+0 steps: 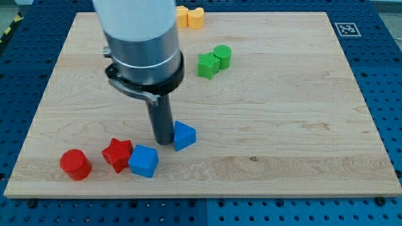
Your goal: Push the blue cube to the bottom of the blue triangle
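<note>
The blue cube (144, 161) lies near the view's bottom left of the wooden board (282, 125), touching the red star (117, 154) on its left. The blue triangle (184, 135) sits up and to the right of the cube, a short gap apart. My tip (162, 140) is the lower end of the dark rod; it stands right against the triangle's left side and just above and to the right of the cube.
A red cylinder (75, 164) lies left of the red star. A green star (207, 64) and a green cylinder (222, 56) sit together at upper centre. Two orange blocks (190, 17) lie at the top edge. A marker tag (346, 29) is at the top right corner.
</note>
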